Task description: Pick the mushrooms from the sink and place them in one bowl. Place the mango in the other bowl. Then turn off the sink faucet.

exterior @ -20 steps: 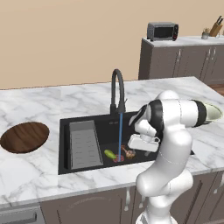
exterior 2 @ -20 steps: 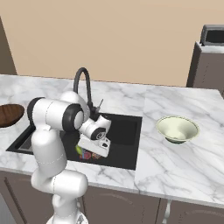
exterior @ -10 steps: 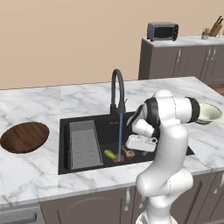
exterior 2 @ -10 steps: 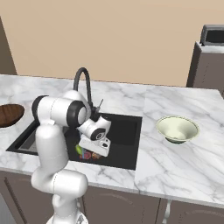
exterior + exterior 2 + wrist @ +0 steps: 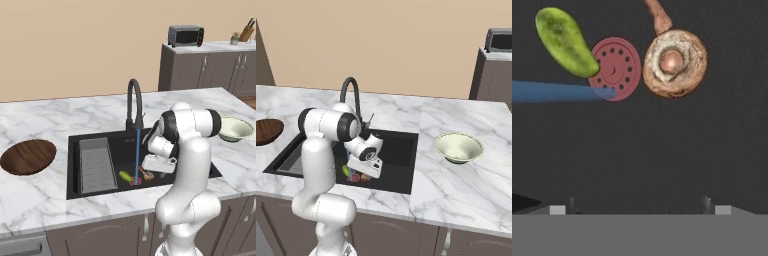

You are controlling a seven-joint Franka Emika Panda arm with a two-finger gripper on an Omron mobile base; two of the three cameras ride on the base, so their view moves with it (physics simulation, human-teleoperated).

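Note:
In the black sink point(image 5: 100, 142) the yellow-green mango point(image 5: 126, 176) lies beside the red drain point(image 5: 136, 181), and the mushrooms point(image 5: 147, 175) sit just right of it. In the hand view the mango point(image 5: 566, 41) is at upper left. The tan mushroom cap point(image 5: 674, 63) is at upper right, and a reddish-brown mushroom point(image 5: 658, 17) is above it. My gripper point(image 5: 153, 172) hangs low in the basin over them, open, with nothing between its fingertips point(image 5: 706, 202). The faucet point(image 5: 134, 100) runs a blue stream point(image 5: 137, 155) onto the drain. On the counter, the wooden bowl point(image 5: 28, 156) sits left and the pale bowl point(image 5: 234, 128) right.
A grey ribbed tray point(image 5: 96, 165) fills the sink's left part. My white arm point(image 5: 187, 150) stands over the sink's right half. A toaster oven point(image 5: 186, 35) and a knife block point(image 5: 246, 31) sit on the far cabinets.
The hand has sunk a little lower into the sink, toward the mushrooms and the drain. Its jaws stay open.

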